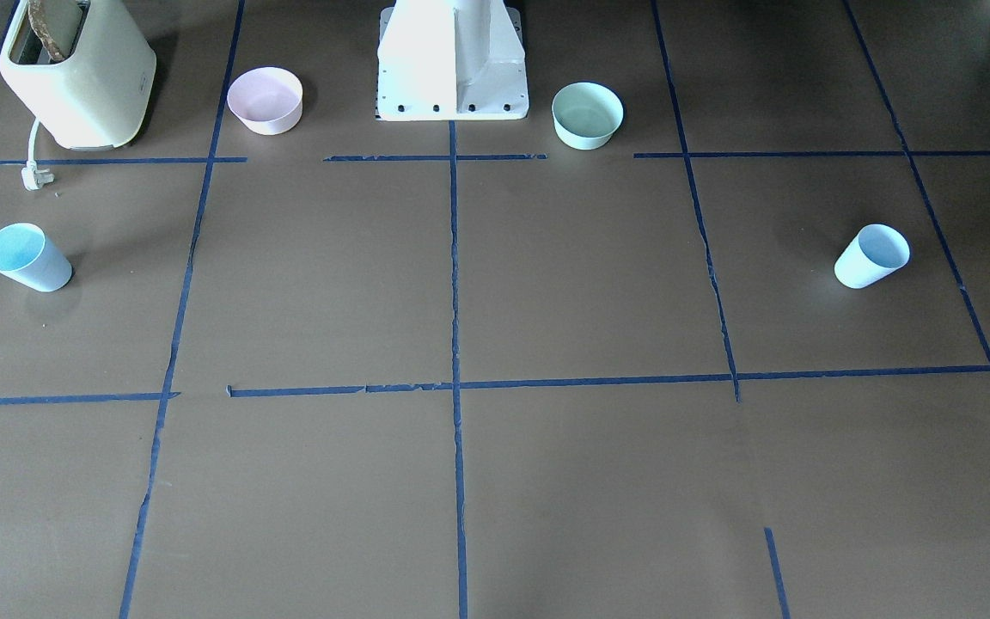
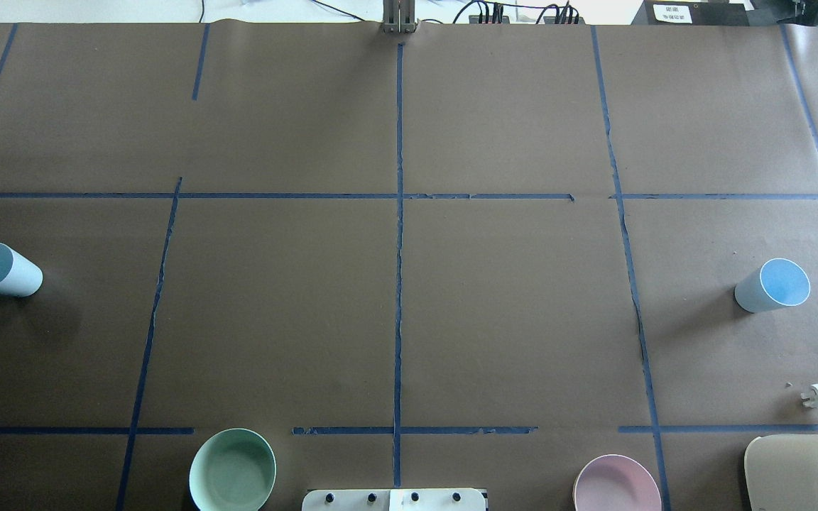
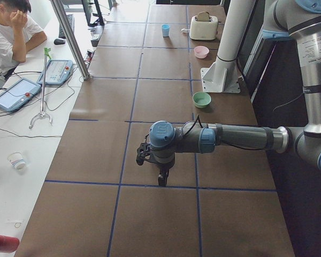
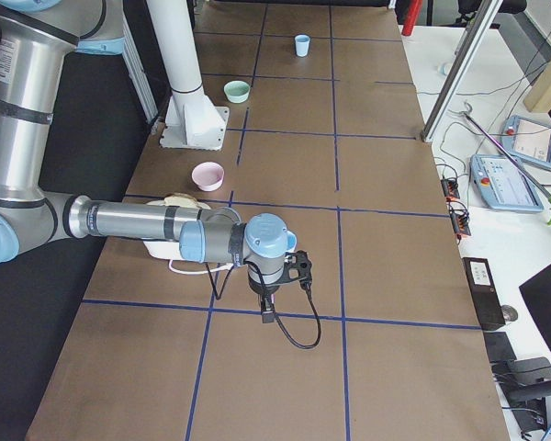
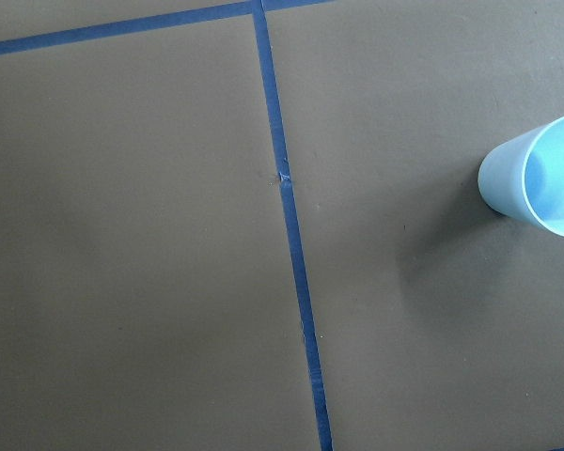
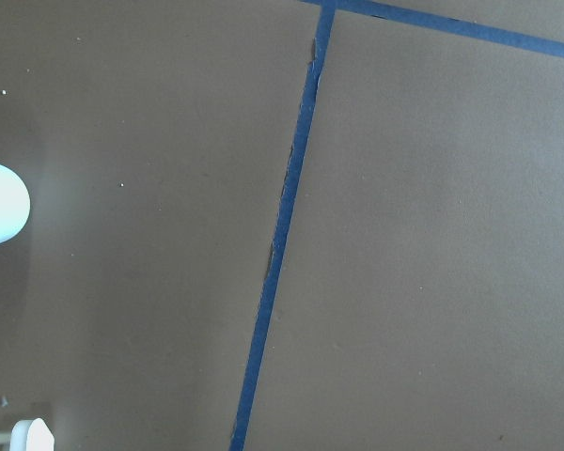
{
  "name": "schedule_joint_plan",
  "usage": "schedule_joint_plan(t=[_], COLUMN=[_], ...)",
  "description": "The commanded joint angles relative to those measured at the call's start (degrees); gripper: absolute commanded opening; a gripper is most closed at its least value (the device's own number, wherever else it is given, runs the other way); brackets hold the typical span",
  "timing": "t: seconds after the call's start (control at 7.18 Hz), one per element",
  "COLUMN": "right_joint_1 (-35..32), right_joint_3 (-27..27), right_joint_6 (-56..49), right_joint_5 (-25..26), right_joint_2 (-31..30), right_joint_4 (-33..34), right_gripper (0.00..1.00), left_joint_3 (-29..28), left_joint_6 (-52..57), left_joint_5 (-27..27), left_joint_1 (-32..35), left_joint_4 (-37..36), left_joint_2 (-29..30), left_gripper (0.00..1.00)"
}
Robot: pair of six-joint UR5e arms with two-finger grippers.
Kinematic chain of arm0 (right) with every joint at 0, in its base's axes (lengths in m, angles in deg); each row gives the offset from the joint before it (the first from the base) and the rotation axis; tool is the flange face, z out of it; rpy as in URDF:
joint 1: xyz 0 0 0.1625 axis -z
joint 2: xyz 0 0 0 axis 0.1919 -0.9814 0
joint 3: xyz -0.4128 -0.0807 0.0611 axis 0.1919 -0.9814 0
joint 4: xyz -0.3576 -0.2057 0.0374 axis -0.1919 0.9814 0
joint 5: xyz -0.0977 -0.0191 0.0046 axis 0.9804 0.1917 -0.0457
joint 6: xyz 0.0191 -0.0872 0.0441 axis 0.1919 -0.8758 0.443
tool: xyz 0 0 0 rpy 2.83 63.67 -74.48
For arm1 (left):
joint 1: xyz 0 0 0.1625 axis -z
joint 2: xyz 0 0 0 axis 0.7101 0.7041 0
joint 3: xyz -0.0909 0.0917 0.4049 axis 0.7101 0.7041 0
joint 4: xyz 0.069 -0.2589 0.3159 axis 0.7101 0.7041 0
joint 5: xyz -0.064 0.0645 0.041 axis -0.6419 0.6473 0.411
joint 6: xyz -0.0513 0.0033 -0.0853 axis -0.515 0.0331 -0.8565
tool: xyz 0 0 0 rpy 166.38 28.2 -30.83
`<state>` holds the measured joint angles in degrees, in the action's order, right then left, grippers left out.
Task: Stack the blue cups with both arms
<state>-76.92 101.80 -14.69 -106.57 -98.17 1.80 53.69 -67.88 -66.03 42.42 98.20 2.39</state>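
Two pale blue cups stand upright, far apart. One cup point(image 2: 1, 270) is at the table's left end, and also shows in the front view point(image 1: 871, 255) and the left wrist view point(image 5: 543, 178). The other cup point(image 2: 772, 285) is at the right end, and also shows in the front view point(image 1: 27, 256). Both arms show only in the side views. The left gripper point(image 3: 161, 179) hangs above the table and the arm hides the left cup there. The right gripper point(image 4: 267, 315) hangs likewise. I cannot tell whether either is open or shut.
A pink bowl point(image 2: 616, 486) and a mint-green bowl point(image 2: 232, 470) sit either side of the white pedestal point(image 1: 452, 60). A cream toaster point(image 1: 74, 73) with a loose plug point(image 1: 35, 176) stands near the right cup. An operator point(image 3: 8, 27) sits beside the table.
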Motion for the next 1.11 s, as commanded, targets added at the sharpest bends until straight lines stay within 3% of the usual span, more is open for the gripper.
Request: schedule_joint_plan(t=[0.0, 0.42, 0.7, 0.98], right_joint_1=[0.0, 0.0, 0.0, 0.0], right_joint_3=[0.0, 0.0, 0.0, -0.1], right_joint_6=[-0.1, -0.2, -0.2, -0.1], right_joint_5=[0.0, -0.8, -1.2, -1.8], right_joint_2=[0.0, -0.1, -0.3, -0.3], right_joint_4=[-0.1, -0.1, -0.1, 0.0], right_gripper=[1.00, 1.00, 1.00, 1.00], left_joint_3=[0.1, -0.1, -0.3, -5.2], left_joint_6=[-0.1, -0.5, -0.7, -0.4], left_joint_5=[0.1, 0.5, 0.5, -0.2], left_joint_1=[-0.4, -1.5, -1.5, -3.6], left_joint_4=[-0.1, 0.0, 1.3, 2.6], left_joint_2=[0.1, 2.0, 11.7, 14.2], left_gripper=[1.00, 1.00, 1.00, 1.00])
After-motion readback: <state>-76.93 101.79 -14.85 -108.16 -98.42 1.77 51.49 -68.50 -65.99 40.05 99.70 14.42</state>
